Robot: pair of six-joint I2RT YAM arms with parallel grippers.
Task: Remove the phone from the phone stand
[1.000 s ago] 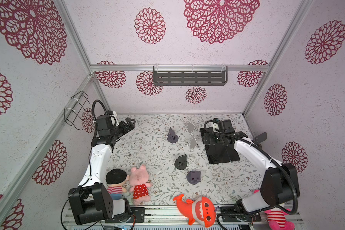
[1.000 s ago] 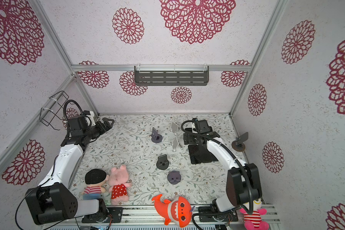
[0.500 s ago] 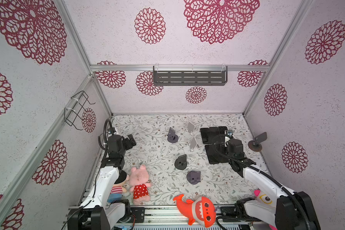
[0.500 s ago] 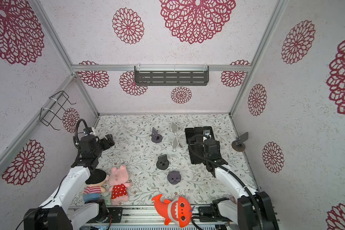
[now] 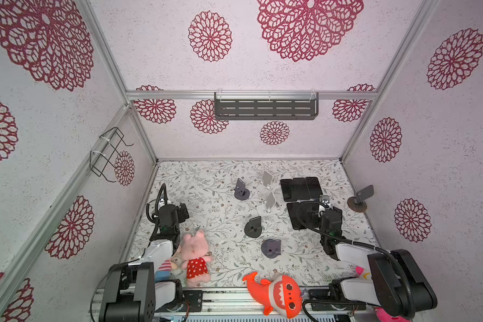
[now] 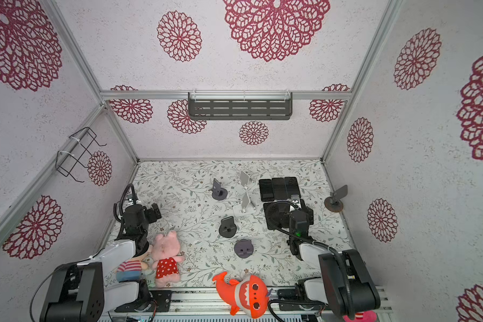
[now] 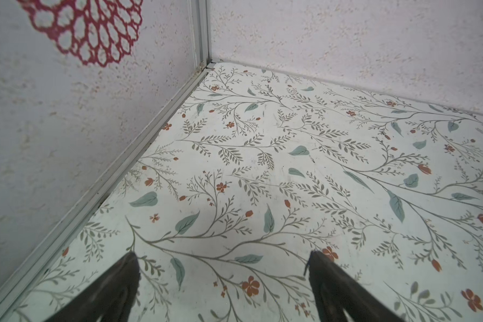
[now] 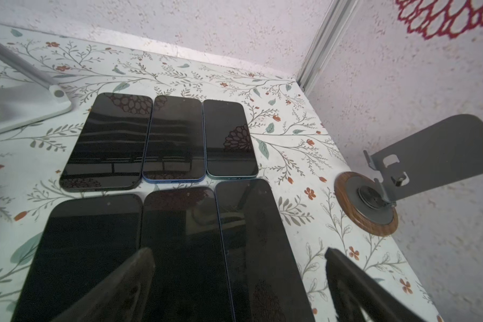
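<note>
Several black phones lie flat on the floral table in two rows, a far row [image 5: 300,189] [image 8: 175,136] and a near row [image 5: 296,220] [image 8: 89,245]. No phone rests on any phone stand in view. A wood-based stand [image 5: 360,199] [image 8: 365,203] by the right wall is bare. My right gripper [image 5: 315,214] [image 8: 239,252] hangs open over the right end of the near row, holding nothing. My left gripper [image 5: 183,212] [image 7: 221,259] is open over bare table beside the left wall.
More bare stands: a dark grey one [image 5: 241,189], two white ones [image 5: 267,179] [image 5: 271,202], a black one [image 5: 253,227] and a grey one [image 5: 271,247]. A pink pig plush [image 5: 193,251] and an orange shark plush [image 5: 276,290] lie at the front. A shelf [image 5: 265,107] hangs on the back wall.
Both arms have drawn back toward the front. The left gripper left the back-left corner; the right gripper came back from the far phones to the near row. Both stayed open.
</note>
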